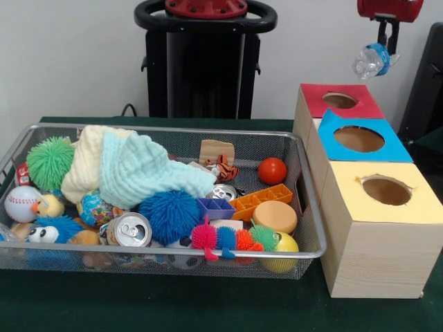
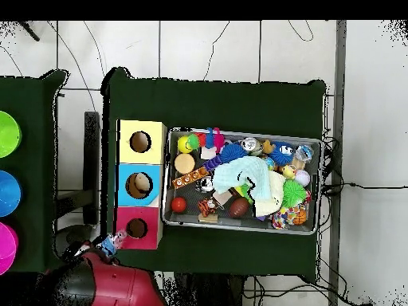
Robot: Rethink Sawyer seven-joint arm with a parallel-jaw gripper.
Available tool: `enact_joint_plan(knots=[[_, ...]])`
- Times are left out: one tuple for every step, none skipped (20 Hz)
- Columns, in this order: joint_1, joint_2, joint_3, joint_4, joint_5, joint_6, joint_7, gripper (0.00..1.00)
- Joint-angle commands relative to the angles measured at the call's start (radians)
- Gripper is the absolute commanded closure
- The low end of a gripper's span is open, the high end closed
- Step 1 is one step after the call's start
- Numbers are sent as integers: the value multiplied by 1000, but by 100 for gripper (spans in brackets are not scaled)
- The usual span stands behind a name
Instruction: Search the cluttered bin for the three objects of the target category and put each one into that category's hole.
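The gripper (image 1: 385,50) hangs from the red arm with its dark fingers pinched on a crumpled clear plastic bottle with a blue label (image 1: 370,61), which sticks out sideways from the fingertips and touches nothing else. Directly below the gripper sits the red-topped box (image 1: 367,102) with its round hole (image 1: 340,100); the bottle hovers above that box's far corner, off to one side of the hole rather than centred over it (the overhead view places the bottle (image 2: 112,241) just outside the red box's corner (image 2: 121,232)). Next along from the gripper is the blue-topped box (image 1: 394,149), touching the red one, and beyond that the yellow-topped box (image 1: 429,207), all three in a row of pale wood. Farther from the gripper, just beside the boxes, lies the wire mesh bin (image 1: 313,207), crowded with clutter: an orange ball (image 1: 272,170) and a tiger figure (image 1: 222,168) at the end nearest the gripper, then an orange tray (image 1: 263,198), a round orange sponge (image 1: 274,216) and a yellow ball (image 1: 286,243). Farther still are a blue spiky ball (image 1: 169,215), a drink can (image 1: 129,229) lying on its side and pale folded cloths (image 1: 131,169). Farthest off are a green spiky ball (image 1: 49,162) and a baseball (image 1: 21,203).
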State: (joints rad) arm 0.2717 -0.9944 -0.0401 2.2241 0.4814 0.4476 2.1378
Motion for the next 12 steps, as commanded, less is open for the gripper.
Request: enact_joint_plan(knots=[[-45,33,-51,-104,15,-91,213,100],[-69,46,-26,-93,20,-149,194,100],[-83,49,-13,-87,22,-172,184,100],[-103,57,9,-80,22,-202,172,100],[-106,58,10,-83,19,-202,169,100],[-109,59,10,-86,17,-202,165,100],[-111,59,6,-91,15,-194,164,100],[-104,58,-4,-102,13,-181,168,100],[-106,60,-8,-111,12,-172,167,100],[-107,61,-13,-120,11,-163,166,100],[-113,66,-16,-129,9,-157,164,100],[-104,69,-31,-145,7,-140,171,100]])
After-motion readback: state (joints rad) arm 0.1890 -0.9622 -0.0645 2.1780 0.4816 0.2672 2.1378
